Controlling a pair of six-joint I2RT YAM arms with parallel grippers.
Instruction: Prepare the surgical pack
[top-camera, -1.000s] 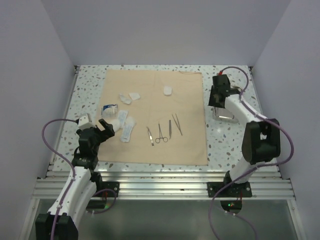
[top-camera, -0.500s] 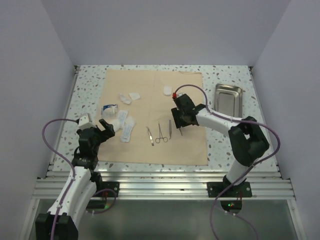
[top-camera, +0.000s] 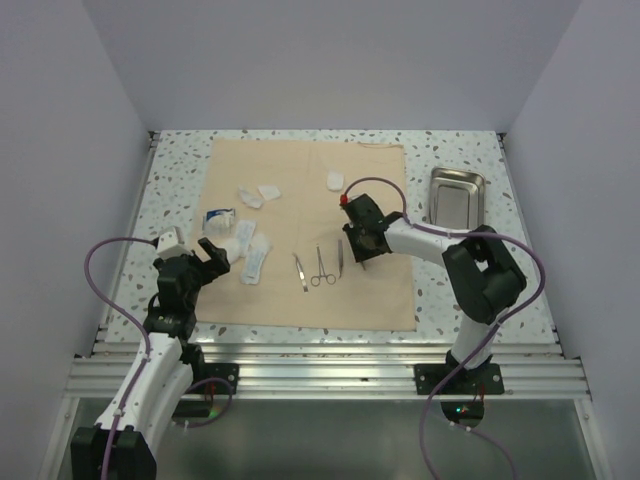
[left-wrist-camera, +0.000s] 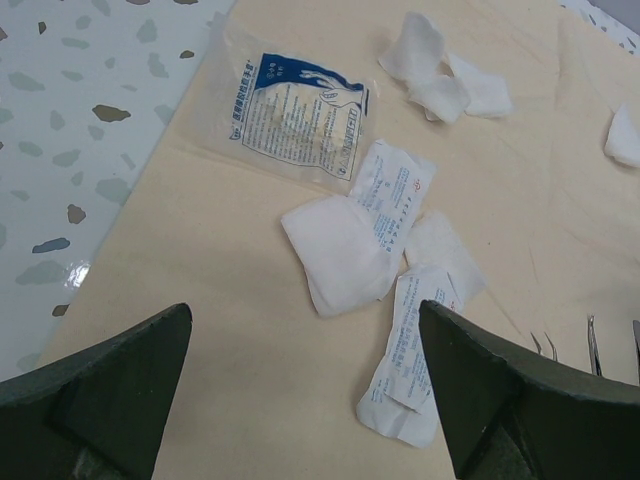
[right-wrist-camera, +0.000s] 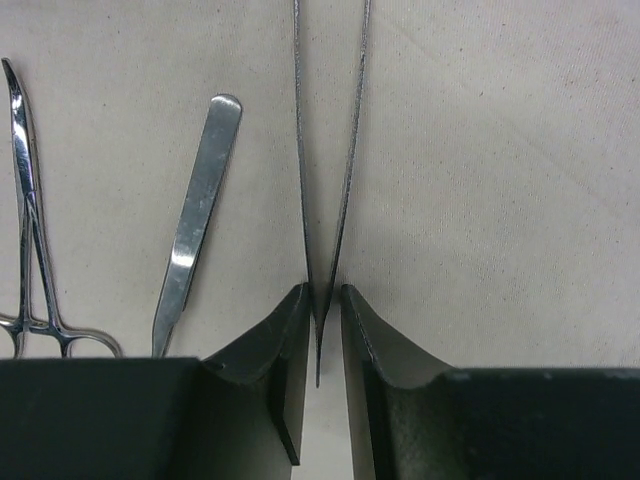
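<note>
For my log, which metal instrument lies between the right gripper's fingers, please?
The two-pronged tweezers; the flat handle and ring-handled clamp lie apart beside them.

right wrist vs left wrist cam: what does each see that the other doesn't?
Right wrist only: the right gripper straddling the joined end of the tweezers, grip not clearly closed, with a scalpel handle and ringed forceps beside them.
Left wrist only: the left gripper wide open over gauze packets, a printed pouch, loose gauze squares, and the speckled table.
Both: the beige cloth. Instrument tips just peek in at the left wrist view's lower right edge.
</note>
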